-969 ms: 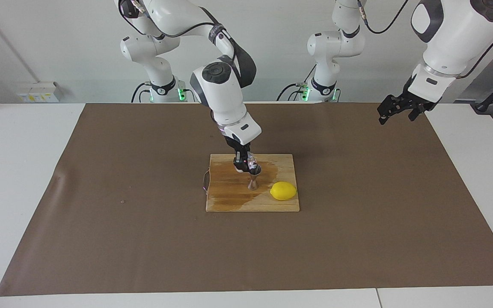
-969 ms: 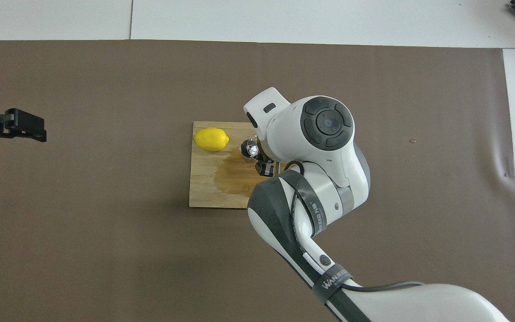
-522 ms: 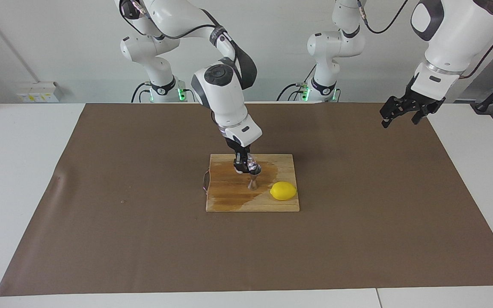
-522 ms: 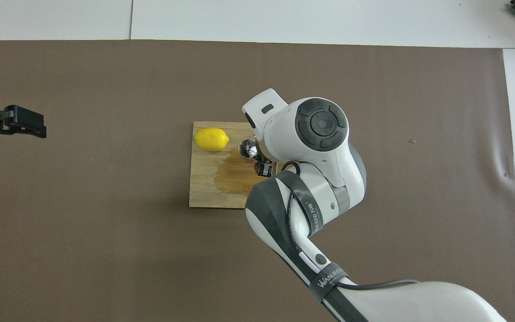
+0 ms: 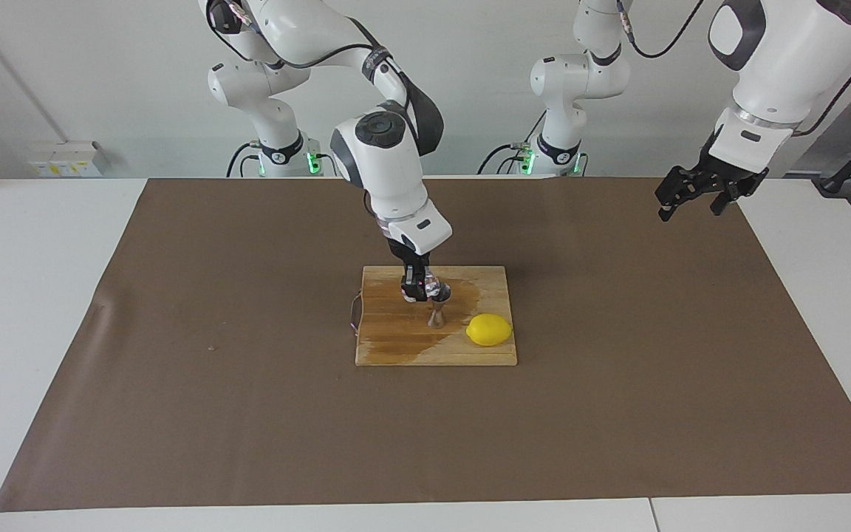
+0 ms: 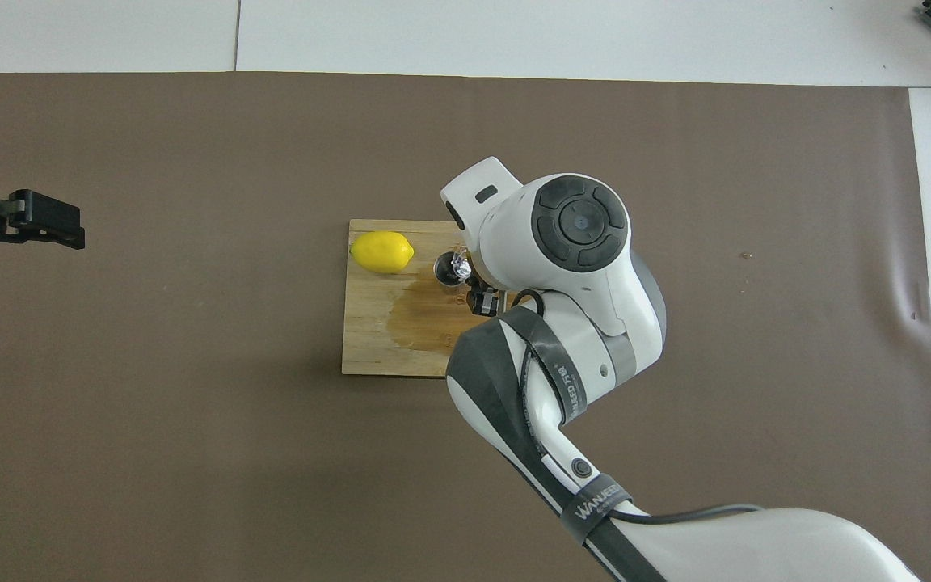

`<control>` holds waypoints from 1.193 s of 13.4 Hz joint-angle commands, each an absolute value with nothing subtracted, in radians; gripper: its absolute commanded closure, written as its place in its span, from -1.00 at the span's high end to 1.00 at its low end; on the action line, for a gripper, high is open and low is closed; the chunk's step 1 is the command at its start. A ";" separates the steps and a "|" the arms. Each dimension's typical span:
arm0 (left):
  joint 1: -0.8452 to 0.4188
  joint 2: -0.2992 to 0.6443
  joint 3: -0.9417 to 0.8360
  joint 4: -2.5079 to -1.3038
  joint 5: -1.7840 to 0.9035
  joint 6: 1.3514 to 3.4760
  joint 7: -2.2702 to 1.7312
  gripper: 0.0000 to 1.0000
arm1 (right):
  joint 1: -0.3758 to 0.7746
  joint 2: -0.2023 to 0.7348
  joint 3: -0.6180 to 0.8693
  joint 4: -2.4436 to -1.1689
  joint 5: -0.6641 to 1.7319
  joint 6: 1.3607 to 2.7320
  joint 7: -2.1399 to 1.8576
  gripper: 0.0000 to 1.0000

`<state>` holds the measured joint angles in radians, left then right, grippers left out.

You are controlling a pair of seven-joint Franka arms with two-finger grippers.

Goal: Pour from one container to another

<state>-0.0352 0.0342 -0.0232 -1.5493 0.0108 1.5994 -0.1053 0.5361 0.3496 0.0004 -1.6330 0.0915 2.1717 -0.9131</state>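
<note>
My right gripper (image 5: pixel 424 287) is shut on the tiny clear glass cup (image 5: pixel 434 284) and holds it tilted just above the silver hourglass jigger (image 5: pixel 437 315). The jigger stands upright on the wooden cutting board (image 5: pixel 396 343). In the overhead view the cup (image 6: pixel 459 261) glints beside the jigger's mouth (image 6: pixel 444 272), and the right wrist hides most of the gripper. My left gripper (image 5: pixel 691 196) is open and empty, waiting in the air over the mat's edge at the left arm's end; it also shows in the overhead view (image 6: pixel 44 222).
A yellow lemon (image 5: pixel 489 329) lies on the board beside the jigger, toward the left arm's end. A dark wet patch (image 6: pixel 417 319) spreads over the board. A brown mat (image 5: pixel 248 414) covers the table.
The right gripper has shifted the cup slightly, so more of the jigger's mouth shows from above. The left arm's wrist has hardly moved; its gripper stays about where it was.
</note>
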 commanded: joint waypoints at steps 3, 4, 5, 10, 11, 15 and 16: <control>-0.041 0.015 -0.018 -1.566 0.003 1.612 -0.110 1.00 | 0.601 0.379 -0.041 -1.555 0.049 2.083 -0.865 -1.00; -0.041 0.014 -0.018 -1.566 0.002 1.612 -0.110 1.00 | 0.626 0.388 -0.055 -1.549 0.031 2.077 -0.862 -1.00; -0.041 0.014 -0.018 -1.566 0.002 1.612 -0.110 1.00 | 0.632 0.391 -0.060 -1.543 0.005 2.072 -0.862 -1.00; -0.041 0.015 -0.018 -1.566 0.002 1.611 -0.110 1.00 | 0.657 0.403 -0.063 -1.534 -0.121 2.046 -0.767 -1.00; -0.041 0.014 -0.018 -1.566 0.002 1.611 -0.110 1.00 | 0.657 0.403 -0.063 -1.534 -0.127 2.046 -0.765 -1.00; -0.041 0.014 -0.018 -1.566 0.002 1.611 -0.110 1.00 | 0.657 0.443 -0.064 -1.475 -0.144 2.017 -0.741 -1.00; -0.041 0.014 -0.018 -1.566 0.002 1.611 -0.110 1.00 | 0.658 0.468 -0.064 -1.429 -0.173 1.987 -0.739 -1.00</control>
<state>-0.0352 0.0339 -0.0232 -1.5494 0.0084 1.5995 -0.1053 0.6475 0.4047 -0.0542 -1.5350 -0.1229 2.0452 -0.7721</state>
